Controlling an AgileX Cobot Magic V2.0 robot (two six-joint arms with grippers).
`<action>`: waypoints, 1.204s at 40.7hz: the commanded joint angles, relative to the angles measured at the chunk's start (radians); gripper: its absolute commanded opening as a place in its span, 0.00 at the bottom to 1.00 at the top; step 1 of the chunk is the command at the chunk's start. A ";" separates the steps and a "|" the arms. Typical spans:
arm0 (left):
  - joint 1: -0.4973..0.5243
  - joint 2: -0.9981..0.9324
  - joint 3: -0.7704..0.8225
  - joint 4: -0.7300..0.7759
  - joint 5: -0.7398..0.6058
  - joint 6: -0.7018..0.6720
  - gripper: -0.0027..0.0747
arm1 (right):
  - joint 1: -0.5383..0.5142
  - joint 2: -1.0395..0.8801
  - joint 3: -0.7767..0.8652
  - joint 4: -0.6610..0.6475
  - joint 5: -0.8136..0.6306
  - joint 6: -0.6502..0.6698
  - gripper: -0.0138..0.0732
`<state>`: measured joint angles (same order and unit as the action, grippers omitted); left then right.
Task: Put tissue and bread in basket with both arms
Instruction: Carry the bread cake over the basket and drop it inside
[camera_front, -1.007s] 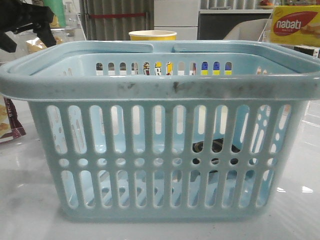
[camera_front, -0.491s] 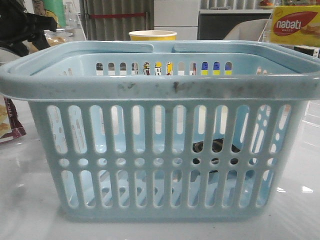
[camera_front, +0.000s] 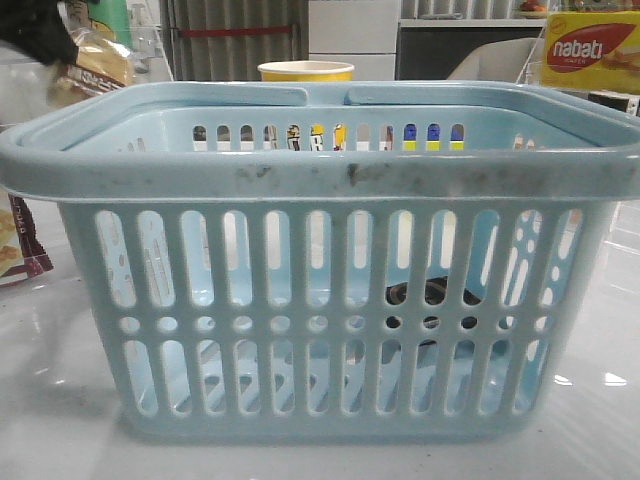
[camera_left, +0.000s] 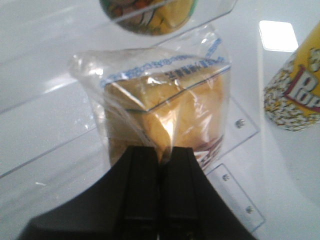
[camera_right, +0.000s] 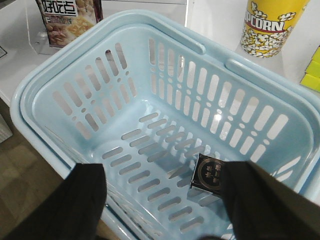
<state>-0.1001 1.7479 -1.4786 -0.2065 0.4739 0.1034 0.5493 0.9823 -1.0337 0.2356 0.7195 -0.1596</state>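
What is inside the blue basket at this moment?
Only the tissue, a small black packet, lies on the floor of the basket. The bread is not inside; the left gripper holds it. The right gripper's fingers cover one corner of the floor.

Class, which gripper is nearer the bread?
The left gripper: its fingers are shut on the bread. The right gripper hangs open above the basket, apart from it.

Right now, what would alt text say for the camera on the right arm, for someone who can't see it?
Looking down between the open right gripper into a pale blue basket, a small black tissue packet lies on its slotted floor. Behind the basket stand a yellow popcorn cup and a snack packet.
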 joint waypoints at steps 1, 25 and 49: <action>-0.027 -0.142 -0.027 -0.015 -0.038 0.018 0.15 | 0.000 -0.016 -0.026 0.004 -0.075 -0.007 0.83; -0.388 -0.528 0.233 -0.017 0.016 0.048 0.15 | 0.000 -0.016 -0.026 0.004 -0.075 -0.007 0.83; -0.606 -0.467 0.335 -0.014 0.010 0.048 0.34 | 0.000 -0.016 -0.026 0.004 -0.075 -0.007 0.83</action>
<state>-0.6989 1.3105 -1.1135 -0.2065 0.5653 0.1530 0.5493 0.9823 -1.0337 0.2356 0.7195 -0.1596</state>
